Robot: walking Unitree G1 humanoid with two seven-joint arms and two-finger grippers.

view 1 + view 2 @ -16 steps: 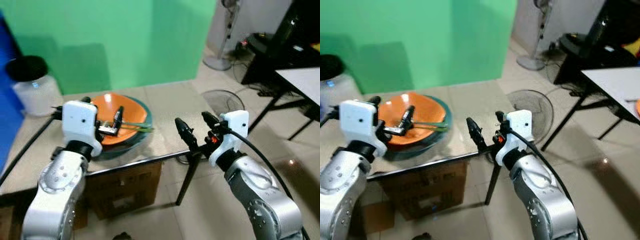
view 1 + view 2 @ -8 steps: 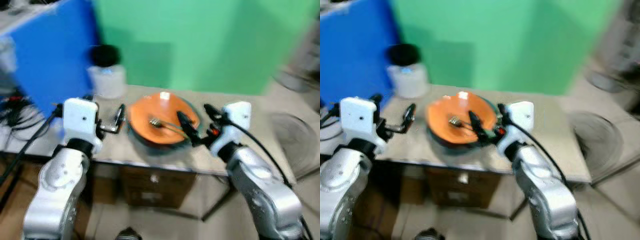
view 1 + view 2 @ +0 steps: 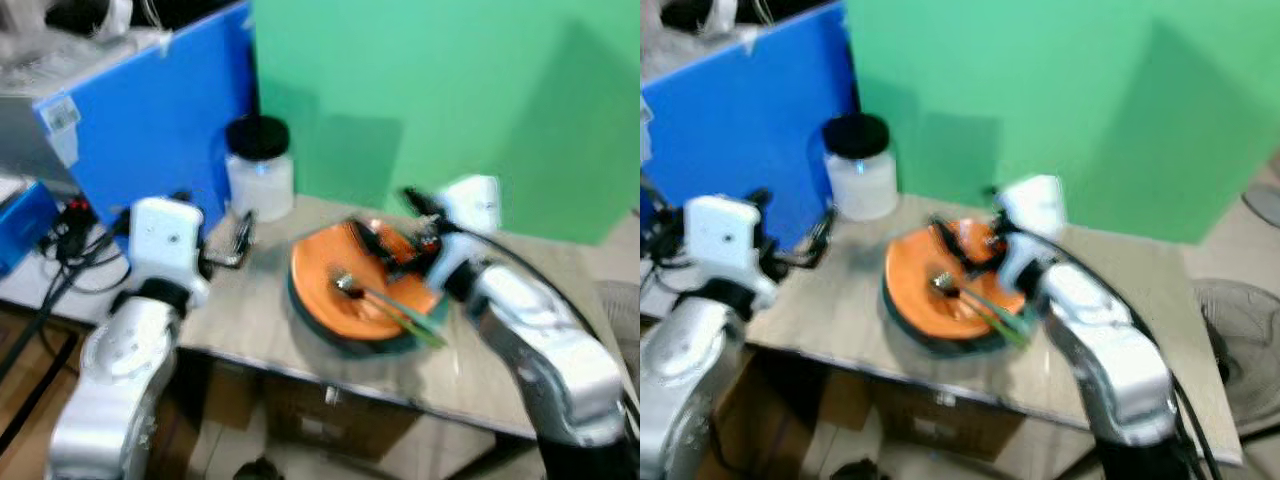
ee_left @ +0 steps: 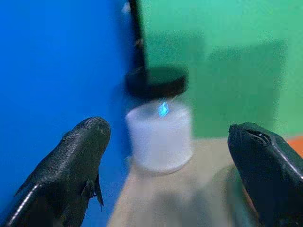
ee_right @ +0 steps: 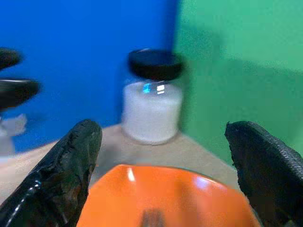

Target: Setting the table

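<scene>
Green backdrop, beige table [image 3: 250,310]; orange bowl [image 3: 355,290] w/ fork inside sits centre, stacked on dark dish; our right gripper [image 5: 161,165] spread over it, left gripper [image 4: 165,156] spread toward jar [image 4: 160,127]; nothing laid out yet, we judge.

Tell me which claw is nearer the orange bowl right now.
Right. The right claw hangs open over the far rim of the orange bowl. The left claw is open too, off the bowl's left side above the table, facing the white jar.
</scene>
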